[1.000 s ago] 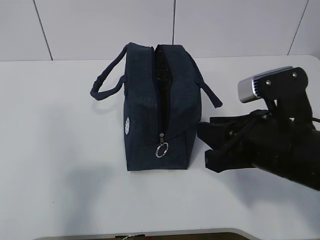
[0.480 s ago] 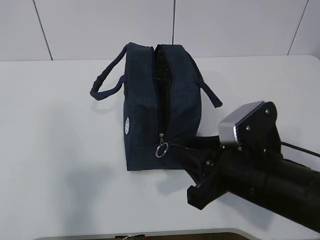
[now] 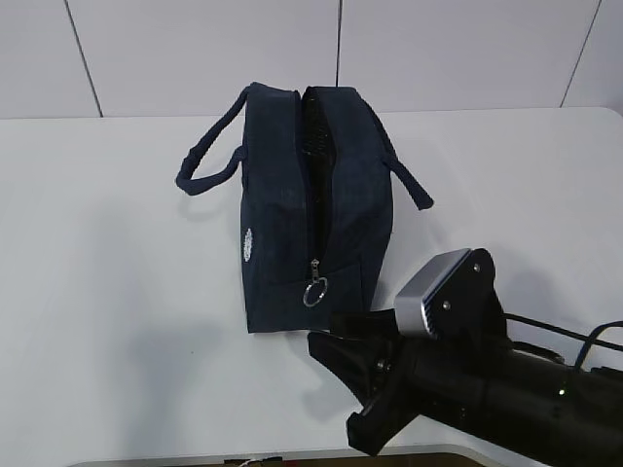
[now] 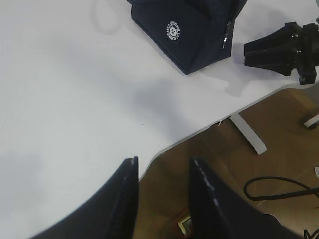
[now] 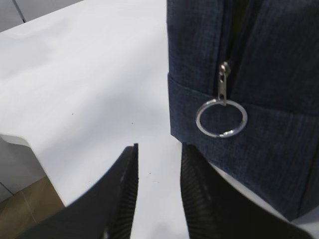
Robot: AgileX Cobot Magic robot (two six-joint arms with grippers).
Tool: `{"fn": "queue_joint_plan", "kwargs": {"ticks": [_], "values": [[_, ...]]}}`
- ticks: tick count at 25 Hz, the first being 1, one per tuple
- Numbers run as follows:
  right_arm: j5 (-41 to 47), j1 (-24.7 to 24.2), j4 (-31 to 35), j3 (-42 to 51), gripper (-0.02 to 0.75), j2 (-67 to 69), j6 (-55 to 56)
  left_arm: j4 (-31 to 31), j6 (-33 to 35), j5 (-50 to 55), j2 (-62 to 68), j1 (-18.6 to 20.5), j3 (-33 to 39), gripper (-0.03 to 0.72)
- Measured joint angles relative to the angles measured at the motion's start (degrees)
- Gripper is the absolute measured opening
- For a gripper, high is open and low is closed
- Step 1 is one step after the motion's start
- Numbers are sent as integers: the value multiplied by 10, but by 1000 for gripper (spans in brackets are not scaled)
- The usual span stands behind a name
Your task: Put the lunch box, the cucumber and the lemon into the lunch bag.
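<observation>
Moving steadily forward and down over the last second, the right arm has swung from beside the bag's right flank to the near edge of the counter (image 3: 107,292), so that its right pincer (image 3: 336,389) now sits low in front of the lunch bag (image 3: 307,214), just short of its near end and not touching it. Its fingers are spread apart with nothing between them.

One lunch bag is in sight, standing upright on the white counter with its top zipper parted along the middle. Two padded handles droop to either side: the left handle (image 3: 200,165) and the right handle (image 3: 409,180). One zipper pull hangs on the near end face.

Only the right wrist view gives the metal ring (image 5: 221,118) in detail: a single silver loop dangling from the slider against the navy fabric, beyond and to the right of the pincer's ribbed fingers (image 5: 124,199).

Only the left wrist view shows the left pincer (image 4: 162,199), parted and empty, hovering over the counter's front edge well away from the bag, with the wooden floor (image 4: 259,114) and one black cable (image 4: 279,186) below. It also shows the round white logo (image 4: 173,30) face-on.
</observation>
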Motion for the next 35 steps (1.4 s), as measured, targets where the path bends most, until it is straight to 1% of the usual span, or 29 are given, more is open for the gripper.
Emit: {"fn": "queue_joint_plan", "kwargs": {"ticks": [5,10,13,17,23,35], "values": [[-20,0,8,0,260,16,1,0,-7,0,0,0,0,242],[-24,0,18,0,347,28,1,0,-12,0,0,0,0,242],[-26,0,20,-7,377,38,1,0,-13,0,0,0,0,242],[-27,0,27,-24,384,51,-1,0,-13,0,0,0,0,242],[-29,0,63,-51,386,85,-6,0,-13,0,0,0,1,242],[-44,0,76,-64,386,95,-21,0,-14,0,0,0,1,242]]}}
